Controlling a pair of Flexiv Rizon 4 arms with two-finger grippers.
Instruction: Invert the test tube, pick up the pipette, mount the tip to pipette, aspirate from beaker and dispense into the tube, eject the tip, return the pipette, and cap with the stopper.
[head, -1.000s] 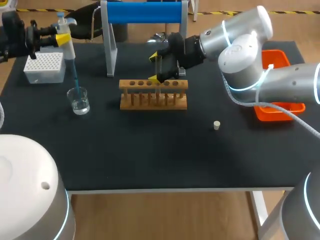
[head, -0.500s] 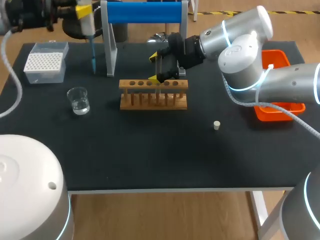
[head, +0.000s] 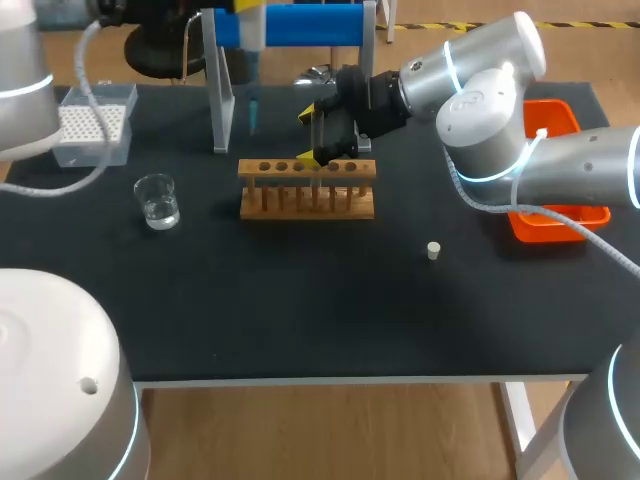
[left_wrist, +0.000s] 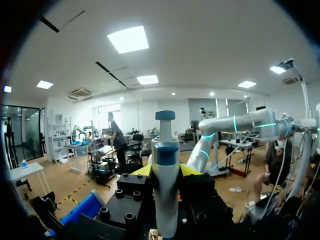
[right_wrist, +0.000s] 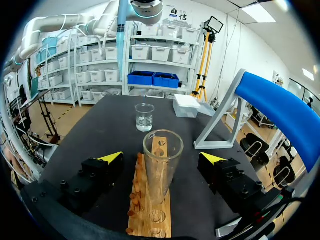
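High over the surface's (head: 300, 300) far edge, the left claw (left_wrist: 165, 172) is clenched on the pipette (head: 252, 35), whose blue tip (head: 252, 105) hangs beside the blue stand (head: 290, 25). The right claw (head: 316, 135) sits released over the wooden rack (head: 307, 190) near the middle of that edge; the test tube (right_wrist: 161, 165) stands upright in the rack between its fingers (right_wrist: 102, 172), touching neither. The beaker (head: 157, 200) rests nearer the left edge.

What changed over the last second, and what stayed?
The left gripper, shut on the white pipette with blue tip, lifted it out of the clear glass beaker and swung rightward toward the wooden tube rack. The right gripper, glass test tube and cream stopper stayed.
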